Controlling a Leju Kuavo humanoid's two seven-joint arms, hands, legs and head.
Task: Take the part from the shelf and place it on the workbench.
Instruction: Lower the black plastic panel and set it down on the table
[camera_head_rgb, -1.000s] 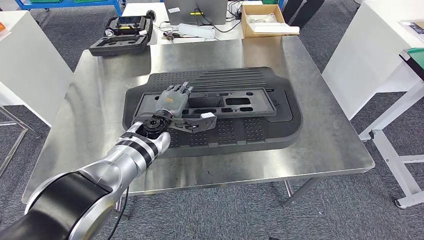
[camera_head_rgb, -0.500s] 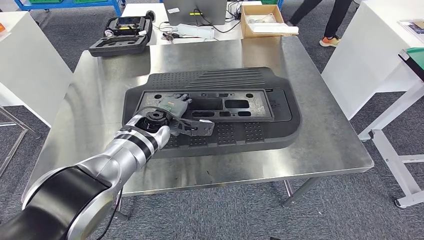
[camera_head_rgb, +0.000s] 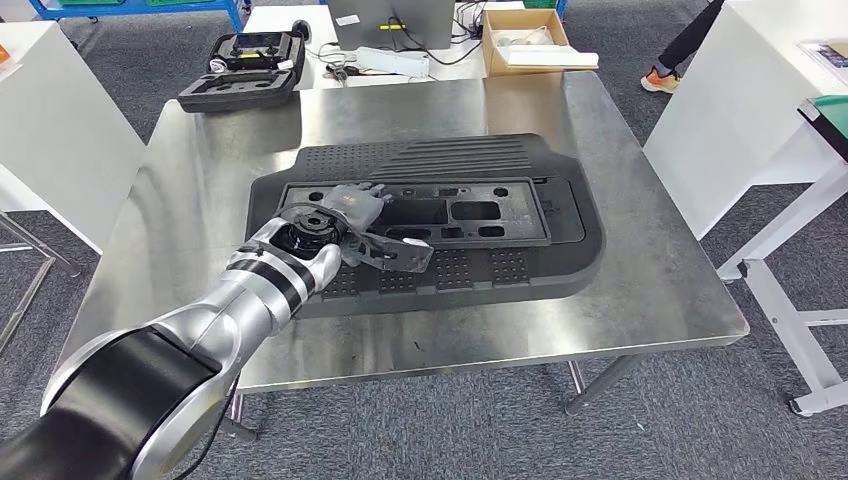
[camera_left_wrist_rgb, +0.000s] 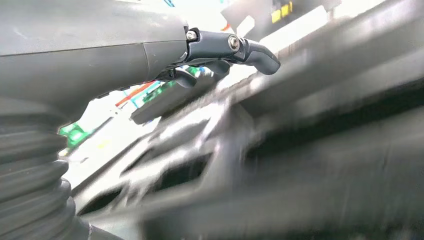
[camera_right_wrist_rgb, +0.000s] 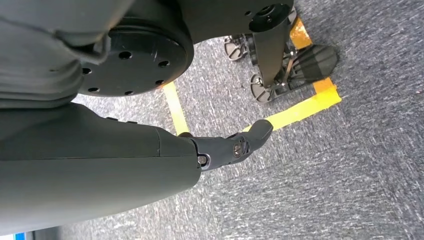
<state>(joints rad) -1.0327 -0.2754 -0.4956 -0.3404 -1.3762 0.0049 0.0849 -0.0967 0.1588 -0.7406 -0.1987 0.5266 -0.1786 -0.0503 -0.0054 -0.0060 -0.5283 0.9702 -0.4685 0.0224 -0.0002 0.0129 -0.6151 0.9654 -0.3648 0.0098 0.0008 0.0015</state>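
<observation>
Lying flat mid-counter (camera_head_rgb: 180, 190), the part (camera_head_rgb: 520, 215) sits on a black mat (camera_head_rgb: 560, 265). Left hand (camera_head_rgb: 350, 205) rests on the part's near-left end, fingers curled over it. Behind stand a foam case (camera_head_rgb: 240, 90) holding a controller (camera_head_rgb: 257, 48), and a cardboard box (camera_head_rgb: 495, 55) of white items. Right hand (camera_right_wrist_rgb: 235, 145) hangs over carpet; its state is unclear.

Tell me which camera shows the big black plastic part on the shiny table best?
The head view. It shows the whole black part lying flat on the steel workbench, with the left hand on it. The left wrist view shows a blurred close-up of its slots and edges. The right wrist view looks at carpet and yellow floor tape instead.
</observation>
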